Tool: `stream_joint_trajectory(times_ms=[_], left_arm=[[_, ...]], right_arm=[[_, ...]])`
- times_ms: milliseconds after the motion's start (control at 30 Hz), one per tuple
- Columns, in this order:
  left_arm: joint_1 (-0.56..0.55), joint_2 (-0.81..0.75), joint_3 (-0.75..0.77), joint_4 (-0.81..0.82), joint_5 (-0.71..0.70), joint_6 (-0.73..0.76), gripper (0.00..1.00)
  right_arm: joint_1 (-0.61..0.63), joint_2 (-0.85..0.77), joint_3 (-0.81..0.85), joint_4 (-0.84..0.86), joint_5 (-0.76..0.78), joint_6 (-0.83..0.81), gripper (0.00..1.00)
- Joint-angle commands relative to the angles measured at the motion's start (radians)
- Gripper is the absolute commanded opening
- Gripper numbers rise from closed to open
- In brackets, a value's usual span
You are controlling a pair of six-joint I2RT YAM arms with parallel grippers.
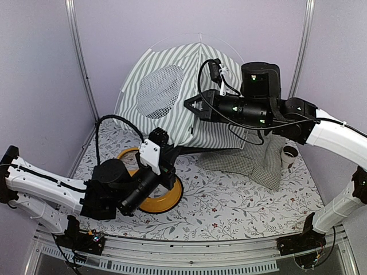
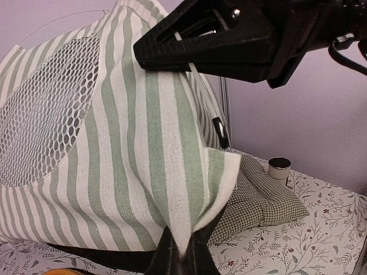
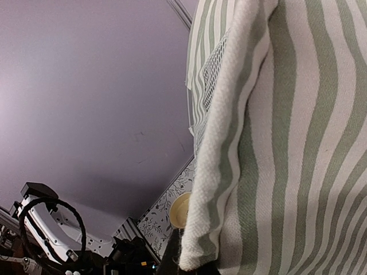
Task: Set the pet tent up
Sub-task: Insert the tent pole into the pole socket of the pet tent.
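Note:
The pet tent (image 1: pixel 172 86) stands at the back centre, green-and-white striped, with its round grey mesh window (image 1: pixel 160 91) facing front-left and a thin white pole arching over the top. My left gripper (image 1: pixel 184 150) is shut on the tent's lower front corner; in the left wrist view the striped fabric (image 2: pixel 155 143) funnels down into the left gripper (image 2: pixel 184 258). My right gripper (image 1: pixel 188 106) is shut on the tent's front edge higher up. It also shows as the right gripper (image 2: pixel 143 54) and again, pinching a folded hem (image 3: pixel 229 143), as the right gripper (image 3: pixel 192 266).
A green-checked cushion (image 1: pixel 252 160) lies to the right of the tent, with a small white cup (image 1: pixel 289 156) beyond it. A yellow round dish (image 1: pixel 163 197) sits under my left arm. Purple walls close in at the back and sides.

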Motion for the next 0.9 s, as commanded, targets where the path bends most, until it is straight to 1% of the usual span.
stream_joint_trajectory(times_ms=[0, 267, 633, 867], left_arm=[[-0.024, -0.035, -0.004, -0.002, 0.023, -0.020, 0.00], [-0.021, -0.044, -0.001, 0.004, 0.029, -0.021, 0.00], [-0.003, -0.028, 0.018, -0.007, 0.046, -0.040, 0.00], [0.015, -0.041, 0.010, 0.000, 0.060, -0.061, 0.00]], right_arm=[[-0.034, -0.034, 0.003, 0.072, 0.033, -0.037, 0.00], [-0.034, -0.038, -0.020, 0.070, 0.027, -0.024, 0.00], [-0.034, -0.018, -0.025, 0.080, -0.035, 0.009, 0.00], [-0.034, -0.020, -0.047, 0.083, -0.037, 0.018, 0.00]])
